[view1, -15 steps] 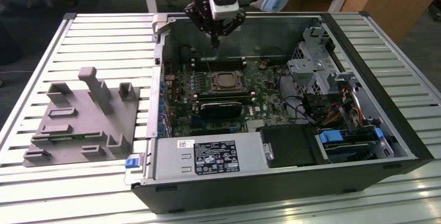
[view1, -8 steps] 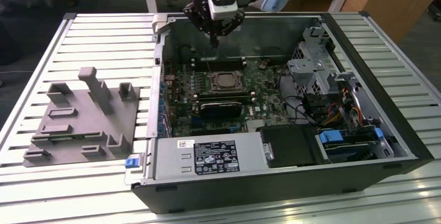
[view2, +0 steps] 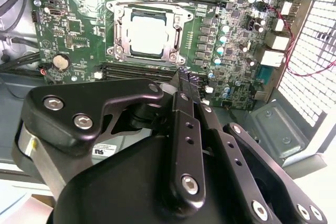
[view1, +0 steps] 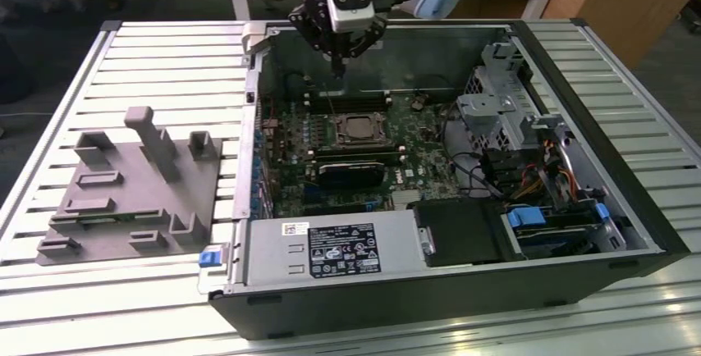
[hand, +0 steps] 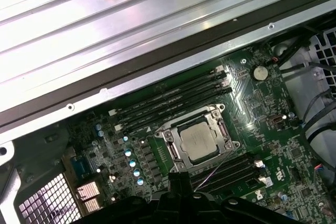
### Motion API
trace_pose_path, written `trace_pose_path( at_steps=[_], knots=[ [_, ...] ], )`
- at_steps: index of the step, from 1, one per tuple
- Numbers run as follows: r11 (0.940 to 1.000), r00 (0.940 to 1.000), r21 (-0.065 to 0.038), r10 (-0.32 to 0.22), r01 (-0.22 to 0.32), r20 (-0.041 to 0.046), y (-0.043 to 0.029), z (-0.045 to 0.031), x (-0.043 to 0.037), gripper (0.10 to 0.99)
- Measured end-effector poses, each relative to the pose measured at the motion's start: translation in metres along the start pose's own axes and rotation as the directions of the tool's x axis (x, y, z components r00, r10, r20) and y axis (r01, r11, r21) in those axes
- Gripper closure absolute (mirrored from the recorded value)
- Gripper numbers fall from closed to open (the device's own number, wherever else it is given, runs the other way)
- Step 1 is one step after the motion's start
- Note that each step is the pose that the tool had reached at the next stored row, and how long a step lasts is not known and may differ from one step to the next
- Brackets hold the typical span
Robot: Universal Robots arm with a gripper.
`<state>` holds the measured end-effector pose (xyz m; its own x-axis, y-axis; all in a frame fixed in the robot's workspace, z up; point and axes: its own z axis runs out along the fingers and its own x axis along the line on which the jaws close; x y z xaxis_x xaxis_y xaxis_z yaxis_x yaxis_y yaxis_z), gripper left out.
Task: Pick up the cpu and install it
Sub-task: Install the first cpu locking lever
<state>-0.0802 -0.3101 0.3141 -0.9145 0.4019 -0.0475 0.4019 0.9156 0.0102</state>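
The cpu (view1: 356, 129) lies flat in the metal-framed socket on the green motherboard inside the open computer case. Its silver-grey top shows in both wrist views (view2: 147, 35) (hand: 199, 141). My gripper (view1: 337, 66) hangs above the board at the far side of the socket, apart from the cpu. Its black fingers (view2: 185, 85) are pressed together with nothing between them, and their tips (hand: 178, 178) point down towards the memory slots beside the socket.
The case walls (view1: 254, 110) ring the motherboard. A black block (view1: 353, 174) sits on the near side of the socket, the power supply (view1: 328, 249) is at the front, and drive bays with cables (view1: 515, 151) are on the exterior view's right. A grey fixture (view1: 131, 184) stands on the slatted table.
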Motion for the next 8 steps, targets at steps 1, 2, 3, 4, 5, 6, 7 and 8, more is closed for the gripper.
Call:
trace_pose_path(
  at_steps=[1,2,3,4,5,6,7,8],
  knots=[
    [1.0000,1.0000,0.000,0.000,0.000,0.0000,-0.0001,0.0001,0.0003,0.980],
    [1.0000,1.0000,0.000,0.000,0.000,-0.0001,-0.0002,0.0001,0.0006,0.980],
    [1.0000,1.0000,0.000,0.000,0.000,0.0000,-0.0004,0.0002,0.0008,0.980],
    [1.0000,1.0000,0.000,0.000,0.000,0.0000,-0.0005,0.0002,0.0011,0.980],
    [1.0000,1.0000,0.000,0.000,0.000,0.0000,-0.0006,0.0003,0.0014,0.980],
    [1.0000,1.0000,0.000,0.000,0.000,0.0000,-0.0007,0.0003,0.0016,0.980],
    [1.0000,1.0000,0.000,0.000,0.000,-0.0001,-0.0008,0.0004,0.0019,0.980],
    [1.0000,1.0000,0.000,0.000,0.000,0.0000,-0.0009,0.0004,0.0021,0.980]
  ],
)
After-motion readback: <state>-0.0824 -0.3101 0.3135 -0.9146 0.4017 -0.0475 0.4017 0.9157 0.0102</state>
